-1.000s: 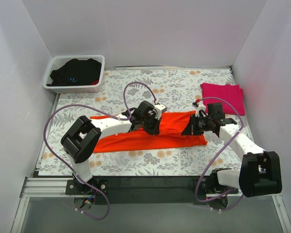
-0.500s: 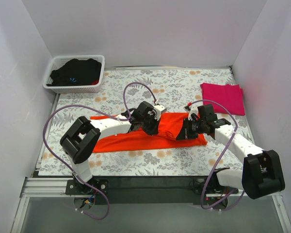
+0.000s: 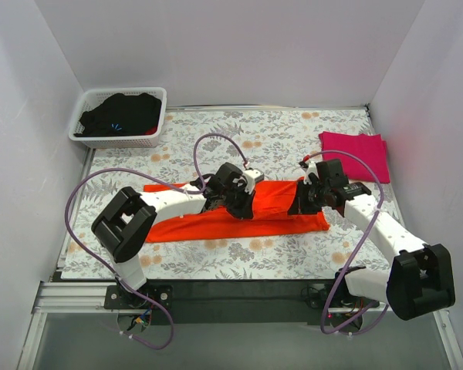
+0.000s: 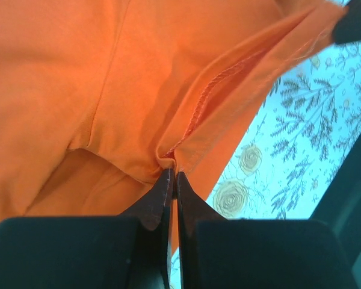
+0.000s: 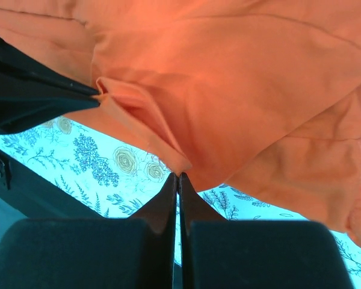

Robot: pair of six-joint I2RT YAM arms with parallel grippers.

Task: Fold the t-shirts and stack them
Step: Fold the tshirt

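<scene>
The left gripper's [image 4: 171,173] two dark fingers are pressed together with only a thin slit between them. They pinch a small gathered fold of the bright orange cloth t-shirt [image 4: 78,72] beside a stitched hem. The right gripper's [image 5: 178,178] fingers are closed just as tightly, nipping the shirt's edge where a fold comes to a point. In both wrist views the cloth at the pinch hangs clear of the surface, and the floral-printed table covering [image 5: 114,162] shows beneath it.

From above, the left gripper [image 3: 243,204] sits over the middle of the orange shirt [image 3: 201,225], with its arm reaching in from the near left. The right gripper [image 3: 299,203] is at the shirt's right part, its arm coming from the near right. The two grippers are near each other but apart, with a stretch of orange between them.

The shirt lies as a long band running left to right across the near middle of the table [image 3: 278,135]. Its left end lies flat on the covering.

A magenta-pink cloth t-shirt [image 3: 356,153] lies folded into a neat rectangle at the far right of the table, well apart from the orange one. At the far left corner stands a white slatted plastic basket [image 3: 117,142] holding dark, mostly black clothing [image 3: 123,112].
</scene>
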